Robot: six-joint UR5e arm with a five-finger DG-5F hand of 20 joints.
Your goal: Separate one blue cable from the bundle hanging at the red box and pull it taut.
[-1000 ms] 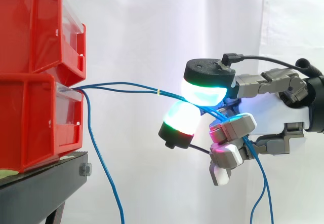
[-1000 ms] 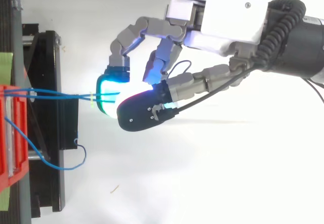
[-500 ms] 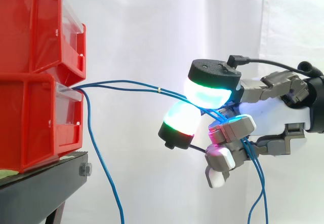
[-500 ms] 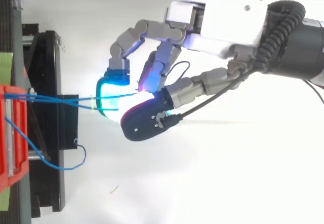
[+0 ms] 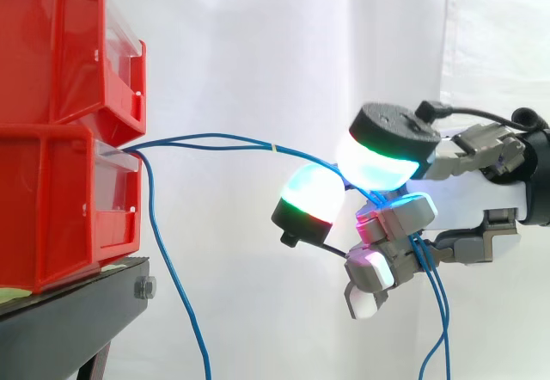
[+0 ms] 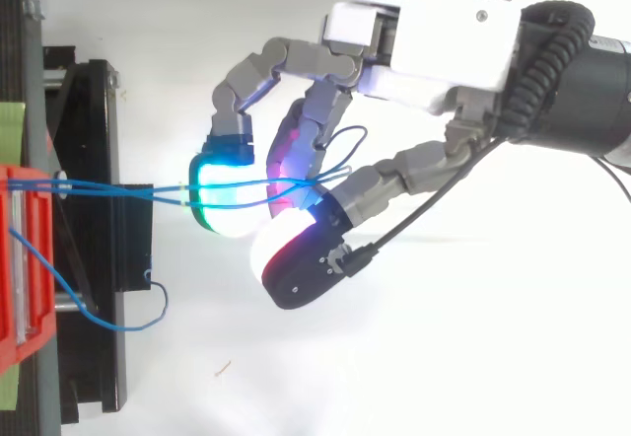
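Two blue cables (image 5: 223, 144) run side by side from the front of the lower red box (image 5: 60, 208) across to my hand (image 5: 481, 199), arching slightly. They pass over a cyan-glowing fingertip (image 6: 222, 199) and into the curled fingers (image 5: 387, 225), then hang down behind them. The thumb pad (image 5: 382, 152) stands apart, above and to the right of the other glowing pad (image 5: 311, 193), with a gap between them. A third blue cable (image 5: 172, 285) drops loose from the same box. In the top view the hand (image 6: 434, 32) reaches in from the right.
A second red bin (image 5: 60, 45) is stacked on the lower one, both on a black stand (image 5: 69, 320). A white curtain hangs behind. The loose cable loops beside the stand (image 6: 99, 258) in the top view.
The thumb pad has moved off the other glowing pad and swung right, opening the pinch. The two cables now rest on the fingertip and in the curled fingers.
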